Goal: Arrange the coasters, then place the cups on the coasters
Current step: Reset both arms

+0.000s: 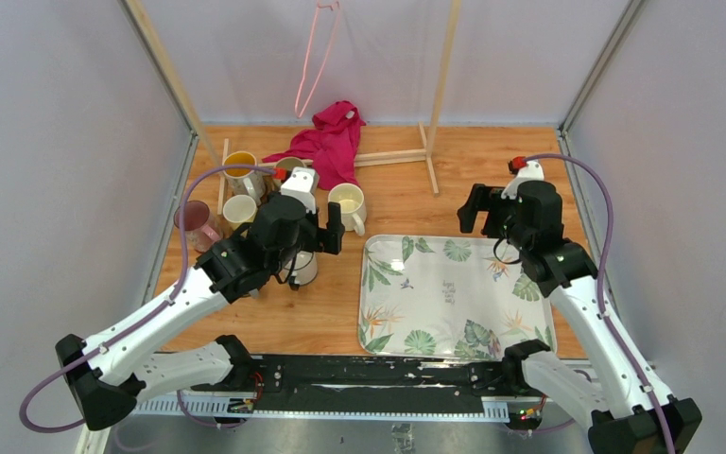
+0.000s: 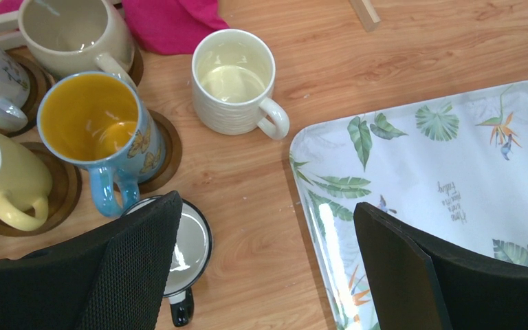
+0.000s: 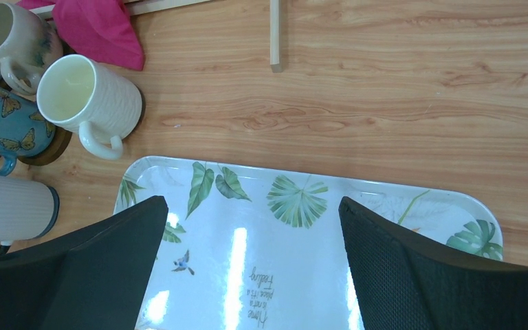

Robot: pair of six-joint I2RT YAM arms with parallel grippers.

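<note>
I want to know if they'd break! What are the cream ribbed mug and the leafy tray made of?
The cream ribbed mug looks like glazed ceramic: thick walls, soft shine. The leaf-printed rectangular tray looks like glossy plastic, perhaps melamine: light glares off its smooth printed surface.

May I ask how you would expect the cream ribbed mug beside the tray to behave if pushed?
The cream ribbed mug looks like glazed ceramic, so probably rigid, slick and breakable. Upright and squat on the table, it would likely slide rather than tip.
</note>
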